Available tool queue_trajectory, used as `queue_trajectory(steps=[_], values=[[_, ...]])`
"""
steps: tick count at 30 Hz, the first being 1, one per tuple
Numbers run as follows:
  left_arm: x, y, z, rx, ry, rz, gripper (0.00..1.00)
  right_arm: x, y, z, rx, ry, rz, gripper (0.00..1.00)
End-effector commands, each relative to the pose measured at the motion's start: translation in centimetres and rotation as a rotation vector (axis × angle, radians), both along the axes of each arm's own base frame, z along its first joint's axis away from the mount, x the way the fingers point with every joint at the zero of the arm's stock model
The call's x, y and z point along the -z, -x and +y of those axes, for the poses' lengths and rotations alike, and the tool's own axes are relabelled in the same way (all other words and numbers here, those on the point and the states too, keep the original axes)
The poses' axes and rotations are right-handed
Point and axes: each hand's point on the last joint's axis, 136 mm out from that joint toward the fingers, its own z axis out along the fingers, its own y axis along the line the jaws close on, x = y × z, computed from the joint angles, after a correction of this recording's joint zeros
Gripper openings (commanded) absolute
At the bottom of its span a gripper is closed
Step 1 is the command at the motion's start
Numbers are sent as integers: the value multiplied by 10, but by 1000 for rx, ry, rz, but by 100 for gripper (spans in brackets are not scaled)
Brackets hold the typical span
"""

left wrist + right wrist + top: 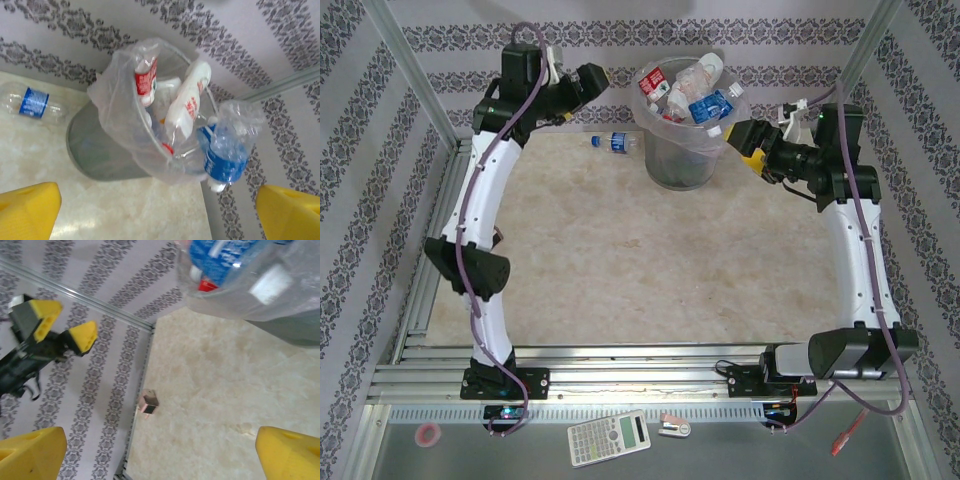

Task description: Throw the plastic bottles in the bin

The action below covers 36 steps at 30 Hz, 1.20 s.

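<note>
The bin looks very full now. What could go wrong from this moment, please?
1. The blue-labelled bottle leans out over the rim of the bin; it may slip off onto the table.
2. Bottles are piled above the rim, so the lone bottle lying beside the bin may not stay in when dropped.
3. The open right gripper is close to the rim; a nudge could topple the pile.
</note>
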Motion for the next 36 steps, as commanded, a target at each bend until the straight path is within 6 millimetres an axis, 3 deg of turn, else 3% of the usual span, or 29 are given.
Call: queue_trajectory(steps=[1,3,7,12,19,28,36], values=[[27,0,-13,32,40,18,100,36,-20,-6,31,72,67,96],[39,5,-12,26,53,32,100,45,-34,-5,31,79,99,94],[51,19,-7,27,24,56,100,39,-48,5,27,71,62,95],[63,36,-10,47,62,79,100,43,-53,11,3,69,79,95],[88,47,-8,29,57,110,100,33,-50,15,-5,66,55,96],[130,25,0,-33,-8,206,100,19,-25,16,-27,86,4,98],[156,-3,-2,-78,-3,255,100,24,-14,17,-32,78,18,98]])
